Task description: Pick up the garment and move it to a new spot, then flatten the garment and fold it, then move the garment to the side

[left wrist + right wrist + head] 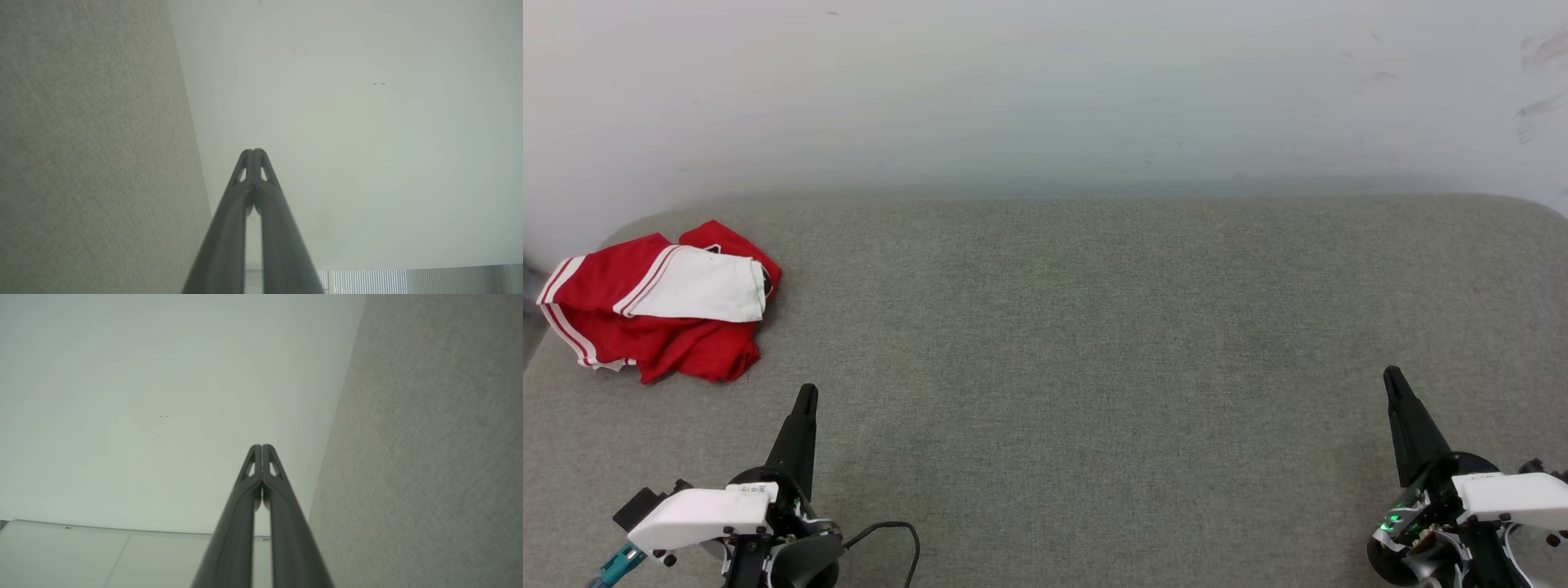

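Lying crumpled in head view, garment; in wrist views, left hand, right hand pinched together.

Left gripper at lower left of head view, jaws pressed together, empty, long dark fingers pointing up, tilted slightly right. White left wrist housing behind it. Right gripper at lower right, jaws together, empty, fingers leaning up-left. White right wrist housing behind. Grippers well apart.

The garment is red with white panels and red-and-white striped trim.
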Motion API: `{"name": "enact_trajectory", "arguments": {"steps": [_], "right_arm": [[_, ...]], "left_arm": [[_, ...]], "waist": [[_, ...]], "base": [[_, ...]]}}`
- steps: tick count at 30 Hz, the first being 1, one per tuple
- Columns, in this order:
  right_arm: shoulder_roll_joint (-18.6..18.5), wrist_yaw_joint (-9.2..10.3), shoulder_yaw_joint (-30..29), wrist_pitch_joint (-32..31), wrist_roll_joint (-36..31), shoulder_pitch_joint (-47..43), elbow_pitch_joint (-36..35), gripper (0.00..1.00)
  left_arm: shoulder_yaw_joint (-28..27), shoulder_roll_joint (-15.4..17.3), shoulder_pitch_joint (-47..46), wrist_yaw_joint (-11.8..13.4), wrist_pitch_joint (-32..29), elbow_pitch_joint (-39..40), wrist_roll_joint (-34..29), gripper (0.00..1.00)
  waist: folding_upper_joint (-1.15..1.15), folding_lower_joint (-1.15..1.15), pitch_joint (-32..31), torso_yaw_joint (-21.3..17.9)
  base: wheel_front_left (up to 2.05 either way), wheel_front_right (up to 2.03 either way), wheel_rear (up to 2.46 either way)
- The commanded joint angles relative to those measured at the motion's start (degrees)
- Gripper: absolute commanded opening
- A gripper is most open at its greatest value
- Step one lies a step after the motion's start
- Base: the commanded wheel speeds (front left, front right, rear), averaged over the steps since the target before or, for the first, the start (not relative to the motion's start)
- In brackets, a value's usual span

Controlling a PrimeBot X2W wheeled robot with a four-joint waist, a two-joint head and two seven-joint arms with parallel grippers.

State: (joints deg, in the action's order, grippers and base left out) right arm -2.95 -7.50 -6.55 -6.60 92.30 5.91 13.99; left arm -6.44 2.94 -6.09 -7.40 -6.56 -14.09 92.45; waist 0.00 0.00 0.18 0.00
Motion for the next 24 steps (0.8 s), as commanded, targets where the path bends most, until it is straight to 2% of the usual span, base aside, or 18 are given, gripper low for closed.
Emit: {"name": "enact_trajectory", "arguments": {"steps": [1,24], "right_arm": [[0.20,0.02,0.01,-0.01,0.22,0.64,0.08,0.00],[0.20,0.02,0.01,-0.01,0.22,0.64,0.08,0.00]], "left_arm": [[-0.14,-0.11,-0.32,-0.18,-0.05,0.03,-0.08,0.00],[-0.15,-0.11,-0.32,-0.18,-0.04,0.03,-0.08,0.00]], "waist": [[0.00,0.00,0.00,0.00],[0.00,0.00,0.00,0.00]], "base": [[0.00,0.00,0.00],[0.00,0.00,0.00]]}}
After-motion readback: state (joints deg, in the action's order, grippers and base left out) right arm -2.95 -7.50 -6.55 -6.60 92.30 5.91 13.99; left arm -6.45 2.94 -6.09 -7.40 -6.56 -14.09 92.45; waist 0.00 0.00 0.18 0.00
